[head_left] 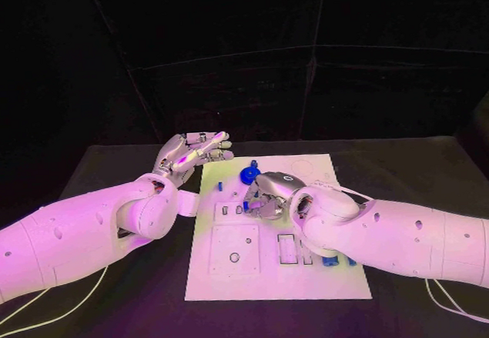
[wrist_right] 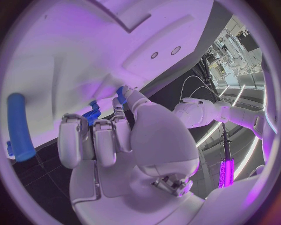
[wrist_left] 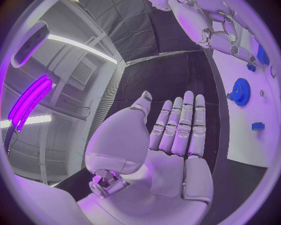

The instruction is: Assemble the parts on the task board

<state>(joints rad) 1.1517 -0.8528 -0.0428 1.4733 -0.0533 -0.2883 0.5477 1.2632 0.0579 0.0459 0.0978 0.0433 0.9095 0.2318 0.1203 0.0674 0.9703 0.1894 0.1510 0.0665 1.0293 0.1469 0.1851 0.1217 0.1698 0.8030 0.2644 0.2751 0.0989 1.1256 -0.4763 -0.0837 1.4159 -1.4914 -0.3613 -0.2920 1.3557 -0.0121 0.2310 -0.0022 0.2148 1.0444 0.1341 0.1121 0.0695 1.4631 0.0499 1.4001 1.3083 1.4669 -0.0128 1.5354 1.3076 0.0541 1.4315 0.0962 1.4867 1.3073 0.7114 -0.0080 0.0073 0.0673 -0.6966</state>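
Observation:
The white task board (head_left: 276,279) lies in the middle of the black table. My right hand (head_left: 271,194) hovers low over its far half with the fingers curled down. In the right wrist view the thumb and a finger pinch a small blue part (wrist_right: 121,93) against the board (wrist_right: 88,42). A blue gear (head_left: 249,172) stands just beyond that hand, and a blue peg (wrist_right: 20,127) lies on the board. My left hand (head_left: 195,151) is held flat at the board's far left corner, palm bare and fingers straight (wrist_left: 178,126). The gear (wrist_left: 240,90) lies to that hand's side.
More small blue parts (head_left: 335,261) stand near the board's near right edge, and another small blue piece (wrist_left: 257,125) lies on the board near the gear. A square plate with round holes lies at the board's near left. White cables (head_left: 41,305) trail over the table under both arms.

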